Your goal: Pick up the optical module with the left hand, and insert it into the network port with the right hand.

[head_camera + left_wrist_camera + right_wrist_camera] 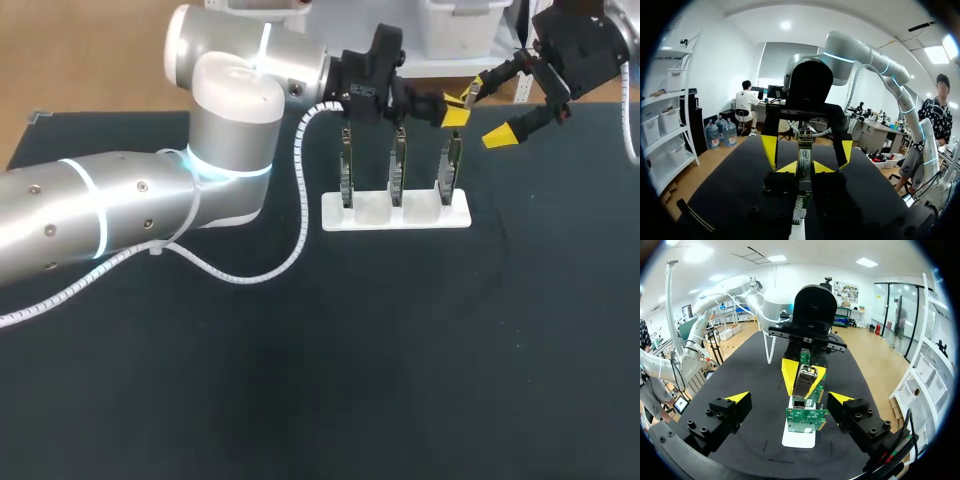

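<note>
My left gripper hangs above the right-hand card of the white stand and is shut on the optical module, a slim metal piece with a label. In the right wrist view the module sits between the left gripper's yellow tips, just above the network port on top of the nearest green card. My right gripper faces the left one from the far right, open, with its fingers spread wide on either side of the module and card without touching them.
The white stand holds three upright circuit cards in a row at the table's far middle. The left arm's white cable loops down beside the stand. A dark cloth covers the table.
</note>
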Robot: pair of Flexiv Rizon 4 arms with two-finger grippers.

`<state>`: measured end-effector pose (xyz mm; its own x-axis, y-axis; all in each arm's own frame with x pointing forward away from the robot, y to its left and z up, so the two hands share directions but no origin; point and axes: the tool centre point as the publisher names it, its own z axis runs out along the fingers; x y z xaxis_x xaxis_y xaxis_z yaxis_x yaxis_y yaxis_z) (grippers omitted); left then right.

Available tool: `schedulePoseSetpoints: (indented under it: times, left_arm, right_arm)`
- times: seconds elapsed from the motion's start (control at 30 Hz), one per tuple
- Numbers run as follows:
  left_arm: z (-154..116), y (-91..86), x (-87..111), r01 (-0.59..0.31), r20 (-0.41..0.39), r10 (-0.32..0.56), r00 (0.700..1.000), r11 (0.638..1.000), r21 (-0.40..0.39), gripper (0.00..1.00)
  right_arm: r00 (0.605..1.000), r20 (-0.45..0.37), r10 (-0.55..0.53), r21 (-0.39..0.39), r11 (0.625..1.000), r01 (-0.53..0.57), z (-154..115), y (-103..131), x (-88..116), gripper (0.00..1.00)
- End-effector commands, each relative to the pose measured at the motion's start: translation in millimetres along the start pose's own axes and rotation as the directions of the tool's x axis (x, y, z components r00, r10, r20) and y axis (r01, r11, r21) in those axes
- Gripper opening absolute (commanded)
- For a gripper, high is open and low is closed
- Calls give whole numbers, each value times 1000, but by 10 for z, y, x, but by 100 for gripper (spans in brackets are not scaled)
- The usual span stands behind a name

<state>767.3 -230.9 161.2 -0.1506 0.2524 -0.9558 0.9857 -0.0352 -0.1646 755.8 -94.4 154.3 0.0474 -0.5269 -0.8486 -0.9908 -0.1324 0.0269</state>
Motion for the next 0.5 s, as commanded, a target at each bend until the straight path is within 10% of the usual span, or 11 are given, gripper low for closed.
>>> schedulePoseSetpoints:
  times: [0.03, 0.5]
  left_arm:
    - [-7, 34, -1, 2, -4, -2, 1000, 1000, 4, 0]
    - [12, 53, 48, 17, -16, -17, 1000, 1000, 10, 0]
  right_arm:
    - [1000, -2, 0, 4, 1000, 0, 3, 19, -4, 100]
    - [1000, -2, 0, 4, 1000, 0, 3, 19, -4, 100]
